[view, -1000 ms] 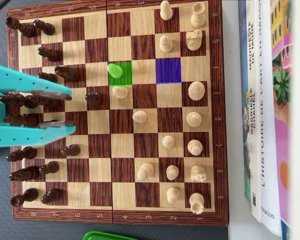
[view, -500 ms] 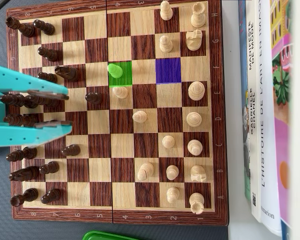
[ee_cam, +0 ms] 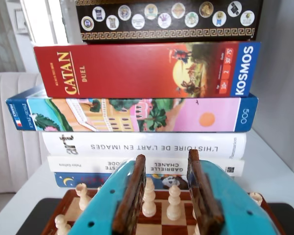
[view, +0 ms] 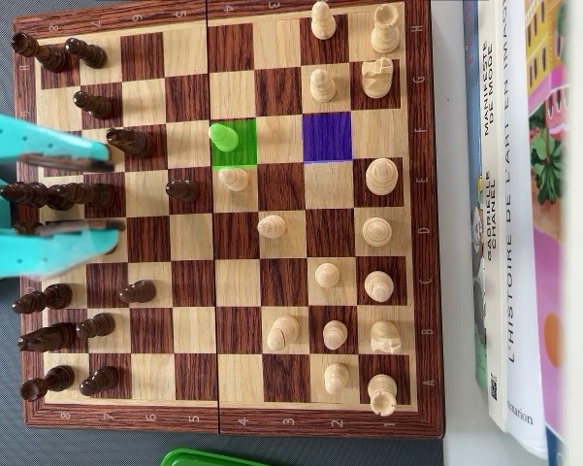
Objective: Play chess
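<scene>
A wooden chessboard [view: 194,335] fills the overhead view, with dark pieces [view: 97,105] on its left side and light pieces [view: 380,177] on its right. One square is tinted green [view: 244,131] with a green-tinted pawn [view: 223,137] on it. Another square is tinted purple [view: 327,137] and is bare. My teal gripper [view: 114,191] hovers over the left rows, open and empty, with dark pieces [view: 73,194] below the gap. In the wrist view the gripper [ee_cam: 166,157] frames two light pieces [ee_cam: 173,201] at the far side of the board [ee_cam: 156,229].
A stack of books and game boxes [ee_cam: 137,71] stands just past the light side of the board; it also shows along the right edge of the overhead view [view: 524,214]. A green object [view: 209,456] lies at the board's bottom edge. A pale sofa [ee_cam: 10,137] is at the left.
</scene>
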`<move>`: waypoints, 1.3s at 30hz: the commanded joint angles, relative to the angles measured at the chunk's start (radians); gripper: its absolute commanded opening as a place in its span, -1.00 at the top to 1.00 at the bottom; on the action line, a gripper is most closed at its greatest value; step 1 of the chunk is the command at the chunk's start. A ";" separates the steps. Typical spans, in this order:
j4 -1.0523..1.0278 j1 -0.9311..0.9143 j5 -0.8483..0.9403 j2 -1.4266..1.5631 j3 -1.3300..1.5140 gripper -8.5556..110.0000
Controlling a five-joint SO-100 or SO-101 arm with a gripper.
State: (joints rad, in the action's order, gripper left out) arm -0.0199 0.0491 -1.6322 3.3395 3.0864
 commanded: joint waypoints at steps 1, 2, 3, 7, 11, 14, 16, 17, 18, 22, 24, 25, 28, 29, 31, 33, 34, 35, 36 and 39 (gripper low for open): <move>0.075 0.000 0.009 0.011 -0.012 0.62; 0.089 -0.002 0.009 0.011 -0.012 0.62; 0.104 -0.002 0.009 0.011 -0.012 0.62; 0.173 0.002 0.009 0.011 -0.003 0.62; 0.244 0.003 0.009 0.011 -0.002 0.62; 0.316 0.002 0.009 0.011 0.014 0.62; 0.382 0.000 0.009 0.011 0.032 0.62; 0.405 -0.002 0.009 0.011 0.034 0.62; 0.423 -0.002 0.009 0.011 0.034 0.62; 0.485 -0.002 0.009 0.011 0.037 0.62; 0.522 -0.002 0.009 0.011 0.038 0.62; 0.543 -0.002 0.009 0.011 0.038 0.62; 0.632 -0.003 0.009 0.012 0.069 0.62; 0.660 -0.003 0.009 0.012 0.072 0.62; 0.699 -0.005 0.009 0.012 0.072 0.62; 0.733 -0.005 0.009 0.012 0.072 0.62; 0.752 -0.003 0.009 0.012 0.072 0.62; 0.772 -0.003 0.009 0.012 0.072 0.62; 0.790 -0.002 0.009 0.012 0.072 0.62; 0.867 0.000 0.009 0.012 0.072 0.62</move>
State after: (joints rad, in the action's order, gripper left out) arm 0.7839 0.0522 -1.6322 3.3395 3.1385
